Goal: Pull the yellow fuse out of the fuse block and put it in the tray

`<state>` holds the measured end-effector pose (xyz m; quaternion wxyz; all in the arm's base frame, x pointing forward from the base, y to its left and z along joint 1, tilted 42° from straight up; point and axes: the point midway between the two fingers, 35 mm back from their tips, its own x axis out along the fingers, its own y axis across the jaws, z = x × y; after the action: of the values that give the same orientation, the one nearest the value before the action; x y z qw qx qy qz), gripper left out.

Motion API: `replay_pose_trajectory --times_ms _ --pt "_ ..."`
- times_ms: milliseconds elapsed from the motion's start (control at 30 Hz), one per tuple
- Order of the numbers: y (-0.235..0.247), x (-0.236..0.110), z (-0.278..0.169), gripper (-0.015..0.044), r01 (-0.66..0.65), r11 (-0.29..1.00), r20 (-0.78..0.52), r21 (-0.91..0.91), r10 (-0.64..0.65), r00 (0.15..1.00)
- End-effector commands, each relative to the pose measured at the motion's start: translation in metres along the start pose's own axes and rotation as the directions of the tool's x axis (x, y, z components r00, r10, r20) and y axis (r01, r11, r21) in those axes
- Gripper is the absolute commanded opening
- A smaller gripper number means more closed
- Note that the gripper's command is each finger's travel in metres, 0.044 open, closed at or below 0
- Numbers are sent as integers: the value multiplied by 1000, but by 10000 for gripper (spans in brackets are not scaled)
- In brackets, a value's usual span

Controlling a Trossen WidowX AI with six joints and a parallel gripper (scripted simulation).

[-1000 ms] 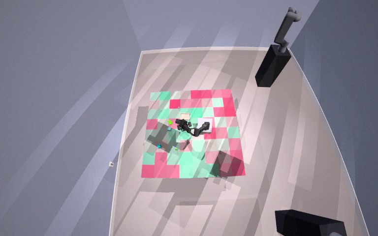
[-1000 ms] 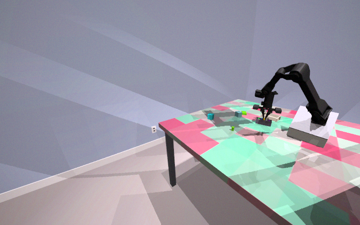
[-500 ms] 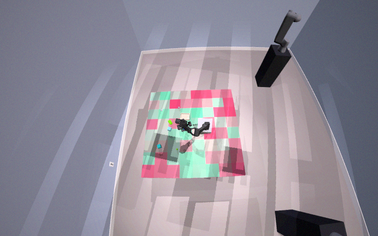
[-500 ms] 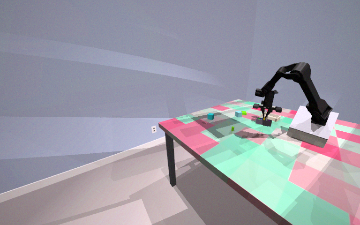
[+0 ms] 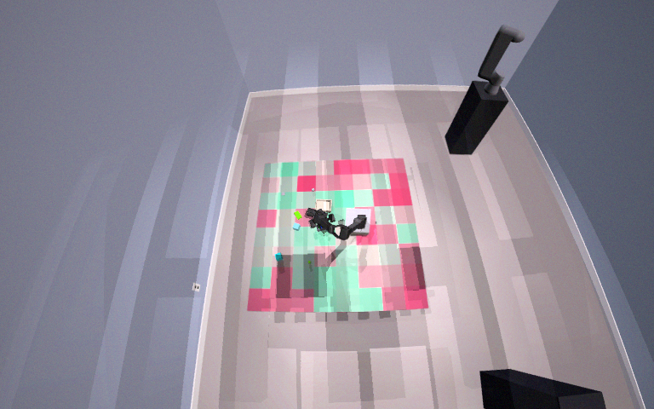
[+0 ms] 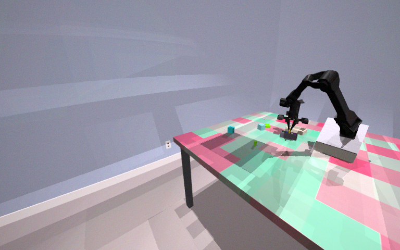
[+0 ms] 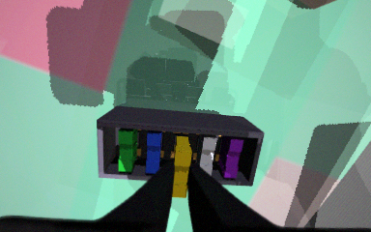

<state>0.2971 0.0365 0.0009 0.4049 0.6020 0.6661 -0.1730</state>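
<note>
In the wrist view a dark fuse block (image 7: 174, 118) holds a green fuse (image 7: 127, 150), a blue fuse (image 7: 153, 152), a yellow fuse (image 7: 181, 161), a white fuse (image 7: 208, 154) and a purple fuse (image 7: 233, 156) in a row. My gripper (image 7: 181, 169) (image 6: 289, 129) is shut on the yellow fuse, whose near end sticks out past the block's front edge between the two black fingers. In the exterior view the block (image 6: 288, 135) sits right under the fingertips, with the beige tray (image 6: 299, 130) (image 5: 324, 204) just behind it. In the top view the arm (image 5: 330, 225) hides the block.
A white base block (image 6: 335, 140) (image 5: 358, 215) carries the arm. Two cyan cubes (image 6: 230, 129) (image 6: 261, 126), a lime block (image 6: 267, 125) (image 5: 297, 215) and a small green piece (image 6: 254, 142) lie on the pink-and-green table, left of the fuse block.
</note>
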Motion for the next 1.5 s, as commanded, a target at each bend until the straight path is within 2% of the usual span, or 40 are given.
replay_pose_trajectory --times_ms 0,867,1467 --pt "0 -2 0 0 1 1000 4 -5 -1 1000" --pt "0 -15 0 0 0 1000 2 -3 0 1000" --pt "0 -38 1 0 1 1000 3 -3 -1 1000"
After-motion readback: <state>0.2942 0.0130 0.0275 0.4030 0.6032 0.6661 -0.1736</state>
